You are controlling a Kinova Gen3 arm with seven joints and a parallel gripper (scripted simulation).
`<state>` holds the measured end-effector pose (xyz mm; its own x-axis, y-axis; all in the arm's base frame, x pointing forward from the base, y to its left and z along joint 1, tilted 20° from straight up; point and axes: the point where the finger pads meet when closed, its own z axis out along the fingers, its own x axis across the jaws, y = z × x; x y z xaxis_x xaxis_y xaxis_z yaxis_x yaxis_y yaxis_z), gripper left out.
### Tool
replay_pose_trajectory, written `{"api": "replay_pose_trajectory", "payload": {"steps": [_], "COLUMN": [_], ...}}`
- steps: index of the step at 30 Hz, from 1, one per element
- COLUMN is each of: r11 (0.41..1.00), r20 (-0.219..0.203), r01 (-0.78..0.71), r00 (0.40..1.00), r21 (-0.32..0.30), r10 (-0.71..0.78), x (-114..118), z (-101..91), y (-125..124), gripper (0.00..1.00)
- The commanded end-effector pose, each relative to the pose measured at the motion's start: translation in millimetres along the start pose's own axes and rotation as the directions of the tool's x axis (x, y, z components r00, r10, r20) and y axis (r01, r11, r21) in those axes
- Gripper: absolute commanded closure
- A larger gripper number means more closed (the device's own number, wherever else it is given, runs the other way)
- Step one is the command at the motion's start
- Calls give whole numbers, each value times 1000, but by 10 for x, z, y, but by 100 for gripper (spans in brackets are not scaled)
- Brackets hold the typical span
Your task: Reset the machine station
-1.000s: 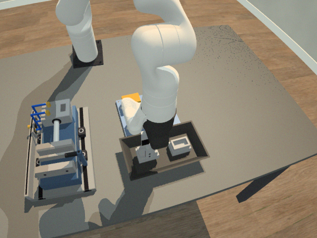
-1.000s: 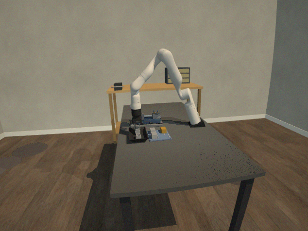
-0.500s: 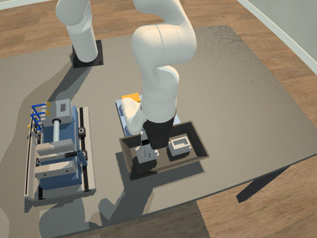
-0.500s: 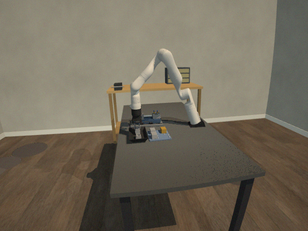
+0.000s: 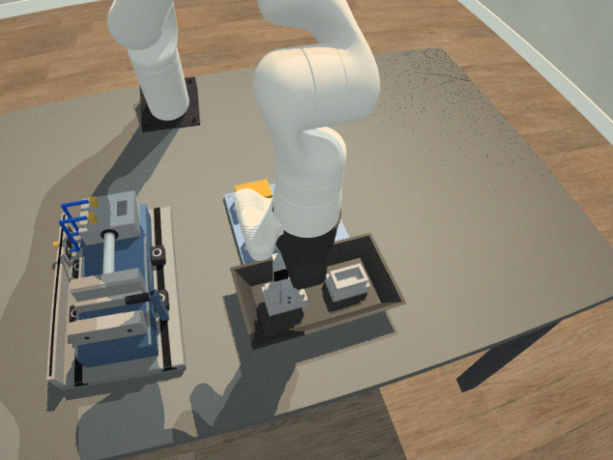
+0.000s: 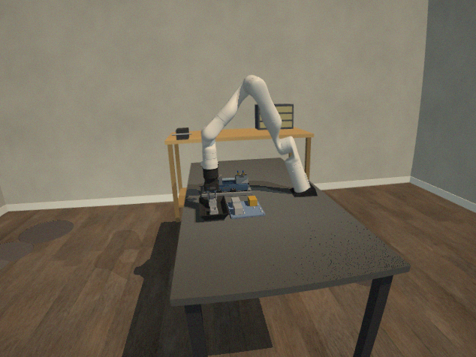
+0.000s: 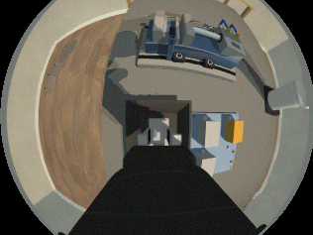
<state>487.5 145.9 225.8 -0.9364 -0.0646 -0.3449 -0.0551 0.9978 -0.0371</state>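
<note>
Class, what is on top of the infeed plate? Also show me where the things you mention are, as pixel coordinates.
On the infeed plate (image 5: 234,217) (image 6: 252,211) (image 7: 225,157): a yellow block (image 5: 254,187) (image 6: 251,201) (image 7: 235,131) and two gray blocks (image 6: 238,208) (image 7: 211,133). The top view hides the gray ones behind the arm; whether pins lie beneath any block cannot be seen.

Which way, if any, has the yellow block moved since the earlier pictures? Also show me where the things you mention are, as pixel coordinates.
No, in the top view the yellow block (image 5: 253,187) (image 6: 251,200) (image 7: 235,131) stays at the far edge of the infeed plate (image 5: 230,208) (image 6: 248,213) (image 7: 224,158).
</note>
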Motion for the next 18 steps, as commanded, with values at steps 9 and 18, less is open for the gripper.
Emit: {"api": "replay_pose_trajectory", "payload": {"steps": [9, 18], "r11": [1000, 1000], "r20": [1, 1], "r01": [0, 0], "r00": [1000, 1000], "r21": [-1, -1], "r10": [0, 0], "x": [-5, -5], "z": [-5, 10], "y": [2, 2], "gripper": [100, 100]}}
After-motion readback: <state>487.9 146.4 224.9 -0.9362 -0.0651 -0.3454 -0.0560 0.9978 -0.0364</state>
